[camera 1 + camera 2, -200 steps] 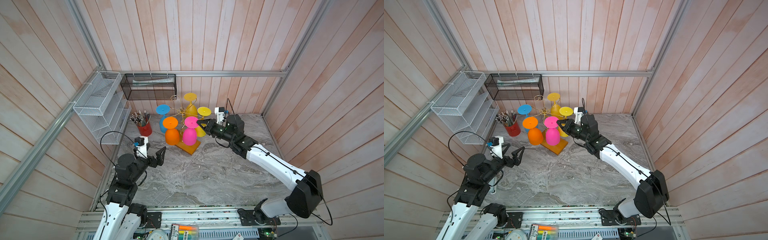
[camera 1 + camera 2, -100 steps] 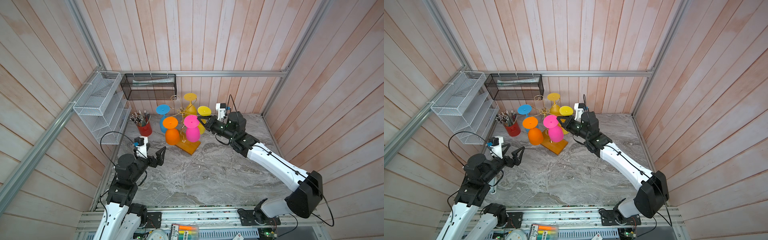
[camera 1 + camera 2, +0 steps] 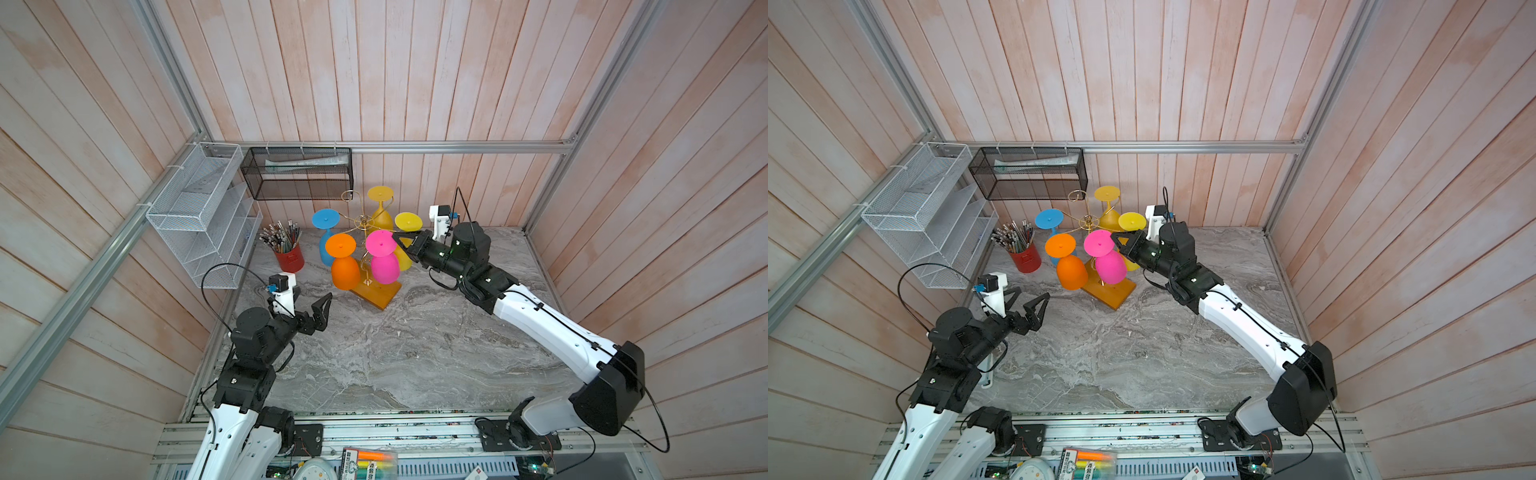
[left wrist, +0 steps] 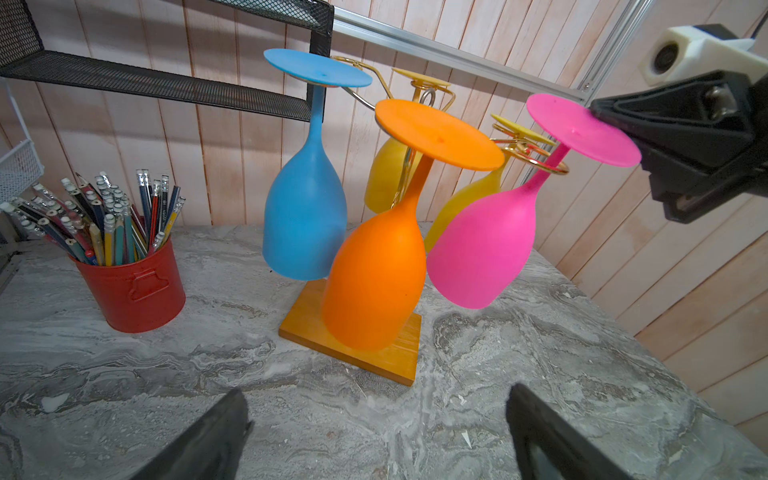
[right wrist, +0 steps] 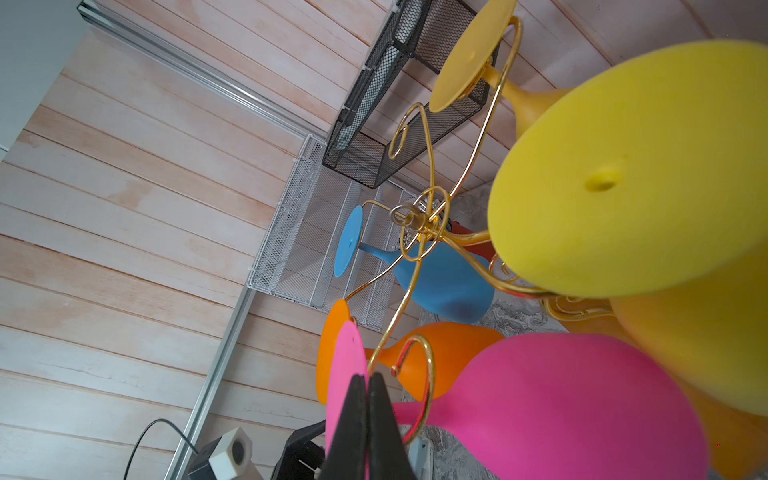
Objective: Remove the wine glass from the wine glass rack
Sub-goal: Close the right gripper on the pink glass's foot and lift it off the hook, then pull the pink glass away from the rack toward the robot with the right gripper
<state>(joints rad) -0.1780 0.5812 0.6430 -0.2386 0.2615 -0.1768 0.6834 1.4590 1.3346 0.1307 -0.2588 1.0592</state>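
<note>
Tool (image 5: 367, 380) now tight on pink glass (image 5: 540, 407)

**Table** (image 3: 415, 357): flat top with a grey, white-veined marble pattern, bounded by wood-plank walls at the back and both sides.

**Rack** (image 3: 365, 222): stands on the table close to the back wall. Only its base (image 3: 376, 294) touches the top. The base is a rectangular orange-brown wooden slab, lying flat and turned at an angle to the wall.

**Cup** (image 3: 289, 259): red metal, upright, packed with pencils (image 3: 281, 237). It stands left of the rack in both top views, near the base but apart from it.

**Flecks** (image 4: 466, 439): a few small pale chips scattered on the top, on the rack's side away from the wall.
</note>
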